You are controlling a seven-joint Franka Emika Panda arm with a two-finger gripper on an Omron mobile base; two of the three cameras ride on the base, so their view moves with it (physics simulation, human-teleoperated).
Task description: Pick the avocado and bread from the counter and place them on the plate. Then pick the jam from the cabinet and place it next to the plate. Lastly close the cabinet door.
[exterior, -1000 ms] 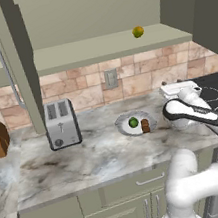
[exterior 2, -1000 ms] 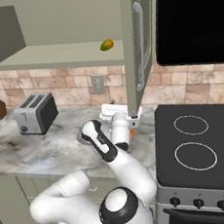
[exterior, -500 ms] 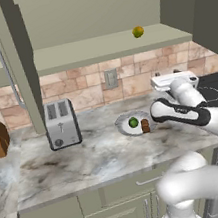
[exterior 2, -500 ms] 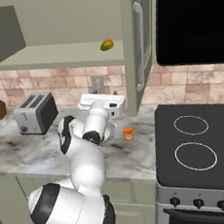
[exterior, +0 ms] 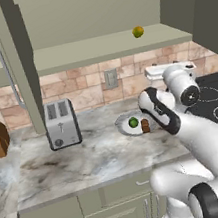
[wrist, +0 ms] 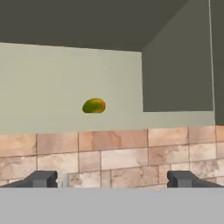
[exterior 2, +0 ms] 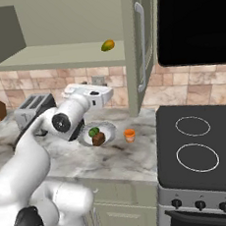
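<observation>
- While the arm hung raised above the plate, the gripper had its fingers spread wide, holding and touching nothing; it faced the tile wall and the open cabinet.
- One plate sat on the counter, right of the toaster.
- One avocado and one bread chunk lay on the plate, touching or nearly so, bread toward the counter's front edge. Bread's long axis too small to tell.
- One jam jar stood upright on the counter just right of the plate, apart from its rim.
- One yellow-green fruit lay on the cabinet shelf above the plate, long axis along the shelf.
- Cabinet door stood open, above the toaster; bar handle vertical.
</observation>
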